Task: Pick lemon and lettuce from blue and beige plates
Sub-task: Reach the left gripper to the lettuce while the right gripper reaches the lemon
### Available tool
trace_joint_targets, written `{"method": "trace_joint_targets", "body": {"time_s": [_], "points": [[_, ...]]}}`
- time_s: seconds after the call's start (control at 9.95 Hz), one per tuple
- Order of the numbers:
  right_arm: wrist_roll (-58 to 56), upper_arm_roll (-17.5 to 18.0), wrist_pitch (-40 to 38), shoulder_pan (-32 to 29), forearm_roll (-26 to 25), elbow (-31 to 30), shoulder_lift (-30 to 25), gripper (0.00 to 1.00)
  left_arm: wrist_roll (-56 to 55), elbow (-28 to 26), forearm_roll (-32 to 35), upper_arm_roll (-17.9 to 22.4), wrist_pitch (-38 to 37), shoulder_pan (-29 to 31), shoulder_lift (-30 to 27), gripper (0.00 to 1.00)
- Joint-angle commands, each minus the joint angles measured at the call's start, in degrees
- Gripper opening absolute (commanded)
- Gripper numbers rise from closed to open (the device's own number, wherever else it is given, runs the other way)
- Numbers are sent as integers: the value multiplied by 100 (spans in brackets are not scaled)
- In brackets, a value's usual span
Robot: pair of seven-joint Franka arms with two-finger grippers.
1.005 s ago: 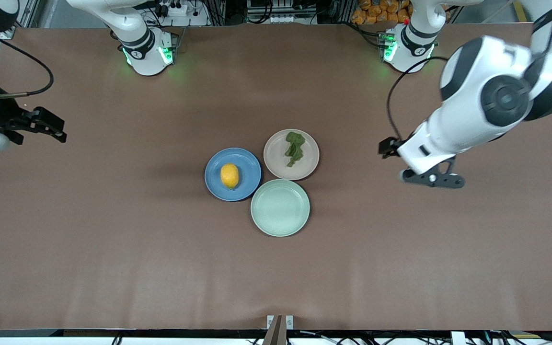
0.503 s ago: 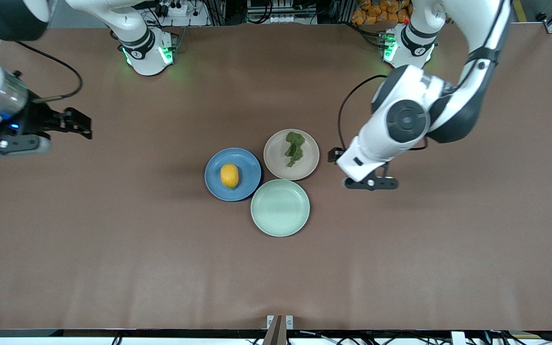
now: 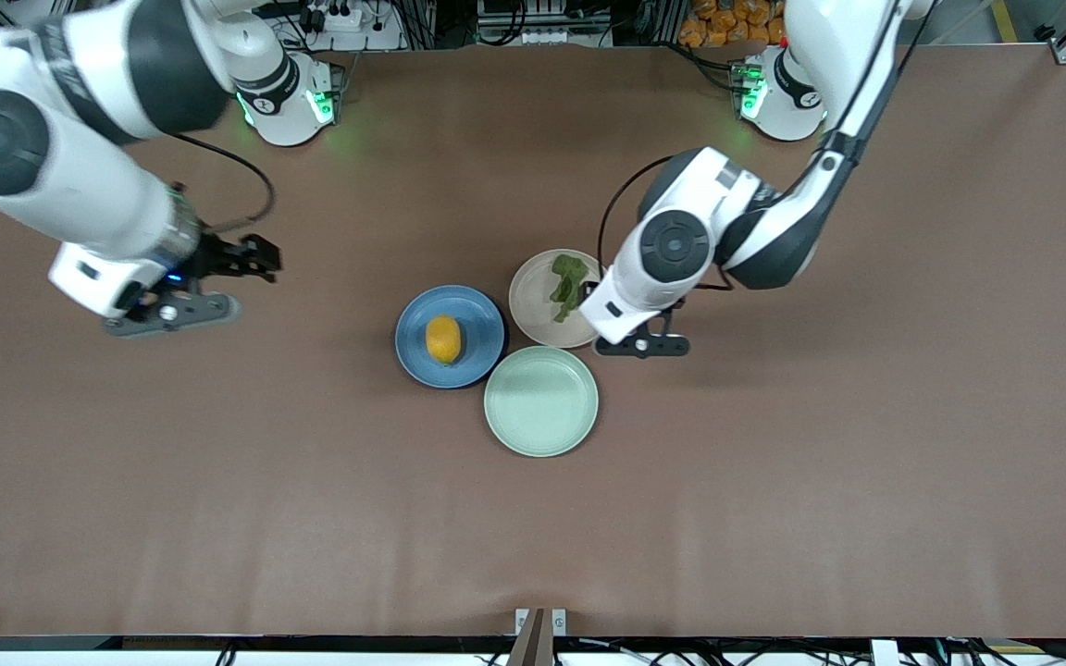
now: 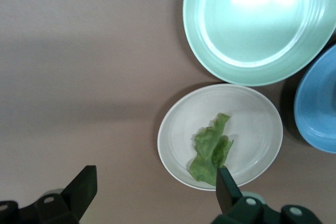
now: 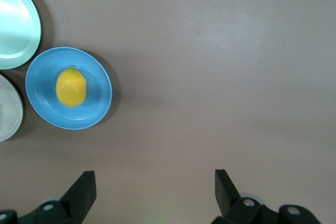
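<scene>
The yellow lemon (image 3: pixel 443 339) lies on the blue plate (image 3: pixel 489 319). Beside it, on the beige plate (image 3: pixel 533 301), lies the wrinkled green lettuce (image 3: pixel 568 285). My left gripper (image 3: pixel 641 346) hangs open and empty over the beige plate's rim on the side toward the left arm's end. In the left wrist view (image 4: pixel 154 182) one fingertip (image 4: pixel 224 184) overlaps the edge of the lettuce (image 4: pixel 211 148). My right gripper (image 3: pixel 172 311) hangs open and empty over bare table toward the right arm's end, well apart from the blue plate (image 5: pixel 97 106) and the lemon (image 5: pixel 71 86).
An empty mint-green plate (image 3: pixel 541 400) touches both other plates and lies nearer to the front camera. Brown table surface stretches all around the three plates. Cables and boxes sit past the table edge by the robot bases.
Both arms have swung in toward the plates. The left gripper has come from the left arm's end to the beige plate's rim. The right gripper has closed about half its distance to the blue plate.
</scene>
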Motion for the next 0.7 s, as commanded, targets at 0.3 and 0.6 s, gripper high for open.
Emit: {"method": "trace_joint_targets", "body": {"time_s": [0.3,0.6], "points": [[408,-47,678,401,481,37,696,100,-259,95,145,26,283,-282,477,100],[399,-29,1065,585,621,36,1091,100,-625,104,102,44,362,-458,661,100]]}}
